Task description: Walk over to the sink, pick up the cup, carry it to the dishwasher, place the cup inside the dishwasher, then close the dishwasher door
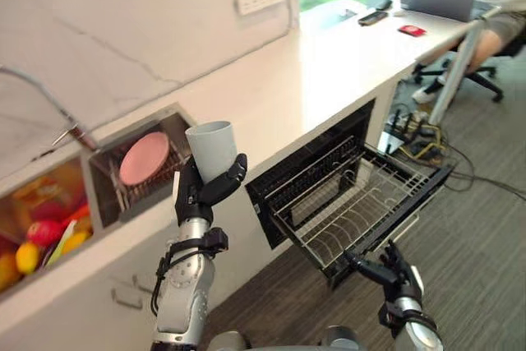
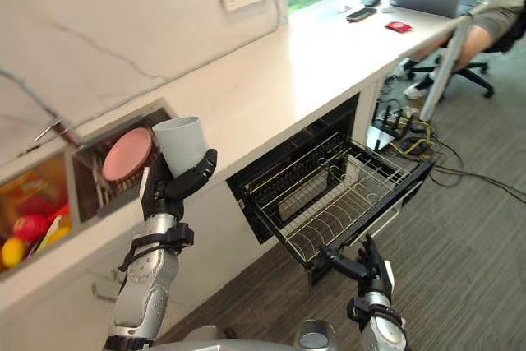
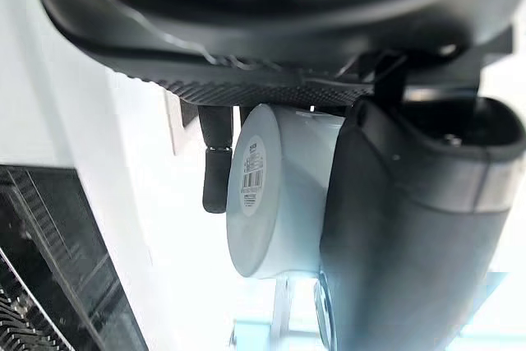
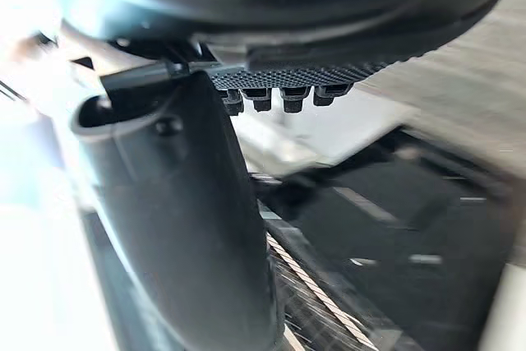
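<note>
1. My left hand [image 1: 201, 191] is clamped on the pale grey cup [image 1: 212, 150], fingers and thumb curled round its lower half.
2. The cup stands upright, mouth up, raised in front of the counter [image 1: 329, 55], just beside the sink [image 1: 105, 177] with its pink plate [image 1: 145, 158].
3. My right hand [image 1: 393, 273] hangs low with loose, parted fingers, near the front corner of the pulled-out wire rack [image 1: 362, 195] of the open dishwasher [image 1: 283, 177].
</note>
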`<state>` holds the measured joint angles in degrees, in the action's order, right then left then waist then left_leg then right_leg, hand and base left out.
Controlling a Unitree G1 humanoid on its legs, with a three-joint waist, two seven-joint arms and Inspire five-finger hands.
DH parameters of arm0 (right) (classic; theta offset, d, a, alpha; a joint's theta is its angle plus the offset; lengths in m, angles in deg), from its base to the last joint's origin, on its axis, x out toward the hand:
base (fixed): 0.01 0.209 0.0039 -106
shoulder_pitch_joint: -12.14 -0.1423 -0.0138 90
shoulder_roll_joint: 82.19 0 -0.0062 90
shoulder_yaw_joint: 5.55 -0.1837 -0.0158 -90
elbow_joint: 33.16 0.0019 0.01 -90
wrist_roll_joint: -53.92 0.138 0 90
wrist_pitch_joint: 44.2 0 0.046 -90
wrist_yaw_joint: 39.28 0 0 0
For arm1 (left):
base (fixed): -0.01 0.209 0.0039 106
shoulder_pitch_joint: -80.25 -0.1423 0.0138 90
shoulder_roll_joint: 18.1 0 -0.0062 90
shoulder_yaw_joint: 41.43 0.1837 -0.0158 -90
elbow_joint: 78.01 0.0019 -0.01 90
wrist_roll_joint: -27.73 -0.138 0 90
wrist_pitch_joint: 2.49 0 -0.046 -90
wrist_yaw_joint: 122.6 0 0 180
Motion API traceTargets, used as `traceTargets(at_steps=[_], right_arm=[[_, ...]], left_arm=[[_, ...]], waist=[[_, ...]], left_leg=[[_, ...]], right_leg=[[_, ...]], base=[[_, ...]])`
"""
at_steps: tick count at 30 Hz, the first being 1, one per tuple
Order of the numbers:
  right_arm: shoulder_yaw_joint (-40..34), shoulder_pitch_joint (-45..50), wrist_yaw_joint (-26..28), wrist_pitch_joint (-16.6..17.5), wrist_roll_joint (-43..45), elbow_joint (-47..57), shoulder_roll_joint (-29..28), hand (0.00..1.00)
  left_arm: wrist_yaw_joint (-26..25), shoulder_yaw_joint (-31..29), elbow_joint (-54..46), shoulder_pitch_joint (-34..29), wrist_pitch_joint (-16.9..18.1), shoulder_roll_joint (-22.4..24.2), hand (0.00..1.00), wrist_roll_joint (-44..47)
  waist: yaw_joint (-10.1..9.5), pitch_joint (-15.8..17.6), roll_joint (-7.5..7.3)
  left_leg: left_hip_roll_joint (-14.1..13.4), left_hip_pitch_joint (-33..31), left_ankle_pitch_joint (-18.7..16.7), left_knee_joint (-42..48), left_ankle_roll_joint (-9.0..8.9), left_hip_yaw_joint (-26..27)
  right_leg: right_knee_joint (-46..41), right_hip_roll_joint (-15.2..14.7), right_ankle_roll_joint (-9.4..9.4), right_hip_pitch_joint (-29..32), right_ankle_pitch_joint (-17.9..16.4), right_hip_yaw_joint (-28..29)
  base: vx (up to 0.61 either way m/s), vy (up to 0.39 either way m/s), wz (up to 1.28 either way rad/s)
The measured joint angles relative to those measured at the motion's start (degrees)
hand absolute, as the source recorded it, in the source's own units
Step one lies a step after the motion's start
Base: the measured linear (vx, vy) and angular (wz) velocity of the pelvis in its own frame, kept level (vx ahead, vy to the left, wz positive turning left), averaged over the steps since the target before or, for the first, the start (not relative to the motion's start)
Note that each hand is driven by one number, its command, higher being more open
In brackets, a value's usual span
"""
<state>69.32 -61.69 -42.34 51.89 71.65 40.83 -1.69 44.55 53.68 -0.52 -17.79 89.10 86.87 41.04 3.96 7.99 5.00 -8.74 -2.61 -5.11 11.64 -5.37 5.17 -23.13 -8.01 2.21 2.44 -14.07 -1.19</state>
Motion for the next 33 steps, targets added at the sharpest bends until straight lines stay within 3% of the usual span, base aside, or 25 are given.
traceTargets(at_steps=[1, 2, 3, 4, 8, 12, 16, 19, 23, 27, 33], right_arm=[[-1.9, 0.0, -1.1, 0.3, -0.2, 1.9, 0.5, 1.00], [-2.7, -0.3, -1.9, 0.5, -0.7, 2.2, 0.0, 1.00], [-4.3, 0.0, -3.8, 0.7, -1.7, 3.3, -0.9, 1.00], [-5.6, 0.1, -4.7, 1.0, -2.2, 4.1, -1.5, 1.00], [-13.0, 0.2, -8.3, 1.8, -2.3, 9.7, -4.9, 1.00], [-14.7, 0.1, -6.6, 3.1, -2.2, 13.8, -7.6, 1.00], [-9.3, -1.3, 4.0, 3.2, 2.6, 23.3, -9.4, 1.00], [-2.3, -3.2, 12.8, 3.0, 8.3, 29.0, -9.2, 1.00], [5.4, -8.0, 21.8, -0.7, 16.0, 29.9, -7.4, 1.00], [8.8, -11.1, 25.5, -4.5, 22.3, 29.8, -6.0, 1.00], [10.8, -16.0, 26.8, -8.4, 33.0, 28.2, -4.4, 1.00]], left_arm=[[0.0, -0.1, -0.6, -0.6, 0.0, -0.1, 0.00, 0.0], [0.1, -0.3, -0.5, -0.8, 0.1, -0.7, 0.00, 0.1], [0.2, -0.8, -0.5, -1.1, 0.1, -1.8, 0.00, 0.2], [0.2, -1.6, -0.6, -1.1, 0.1, -2.4, 0.00, 0.2], [0.6, -4.9, -1.4, 0.6, 0.2, -3.2, 0.00, 0.3], [1.6, -4.9, -3.6, 1.7, 0.2, -2.8, 0.00, 1.3], [1.8, -5.5, -4.1, 3.7, 0.3, -2.6, 0.00, 1.3], [2.4, -5.7, -5.1, 4.0, 0.4, -1.4, 0.00, 1.3], [3.6, -4.5, -5.3, 5.0, 2.6, 0.5, 0.00, 1.5], [4.0, -3.5, -3.7, 5.8, 5.6, 0.8, 0.00, 0.0], [4.1, -1.8, 0.0, 6.9, 8.3, 0.5, 0.00, -10.9]], waist=[[0.16, -1.0, 1.05], [0.20, -1.3, 0.48], [1.07, -2.5, -1.46], [1.53, -3.0, -2.35], [3.35, -3.4, -2.99], [3.28, -3.4, -2.99], [2.04, -3.5, -2.94], [1.84, -3.3, -3.20], [-0.23, -3.3, -3.36], [-1.94, -3.2, -3.68], [-2.99, -2.6, -4.91]], left_leg=[[0.3, 1.0, 3.6, -1.6, -0.09, -0.2], [0.7, 1.5, 4.5, -1.4, -2.90, 0.6], [3.2, 2.6, 3.8, -1.8, -1.42, 2.4], [4.5, 3.2, 3.6, -2.7, -0.69, 3.6], [7.5, 4.0, 2.0, -3.5, 2.34, 6.9], [7.6, 4.6, 0.7, -3.6, 3.71, 10.3], [6.8, 4.7, -1.1, -4.4, 4.36, 15.5], [6.9, 4.8, -1.0, -4.6, 4.38, 16.2], [6.7, 4.1, 0.1, -4.4, 4.08, 14.1], [6.7, 3.6, 0.5, -4.5, 4.08, 11.7], [6.9, 3.7, 0.7, -4.6, 4.29, 9.6]], right_leg=[[-0.9, 0.5, 1.66, 0.9, -0.8, 2.1], [-1.6, 0.0, 2.59, 1.2, -1.4, 3.4], [-1.2, -2.6, 4.05, 1.2, -1.4, 4.2], [0.0, -4.0, 5.16, 1.1, -0.7, 4.3], [7.3, -7.5, 8.29, -0.7, 4.8, 2.9], [11.1, -7.8, 8.34, -0.7, 9.8, 0.6], [17.8, -7.0, 6.77, -0.4, 16.5, -5.9], [18.5, -7.1, 6.32, -0.4, 17.4, -9.9], [20.0, -6.5, 6.35, -1.5, 17.5, -12.2], [22.7, -6.1, 6.32, -4.0, 18.4, -15.1], [24.5, -6.1, 6.07, -6.1, 20.3, -17.5]], base=[[0.25, 0.452, -0.95], [0.20, 0.379, -0.79], [0.20, 0.367, -0.54], [0.16, 0.305, -0.52], [0.10, 0.263, -0.32], [0.00, 0.142, -0.47], [-0.08, 0.094, -0.80], [-0.02, 0.018, -0.22], [0.03, -0.035, 0.20], [0.04, -0.032, 0.35], [-0.01, 0.004, 0.17]])
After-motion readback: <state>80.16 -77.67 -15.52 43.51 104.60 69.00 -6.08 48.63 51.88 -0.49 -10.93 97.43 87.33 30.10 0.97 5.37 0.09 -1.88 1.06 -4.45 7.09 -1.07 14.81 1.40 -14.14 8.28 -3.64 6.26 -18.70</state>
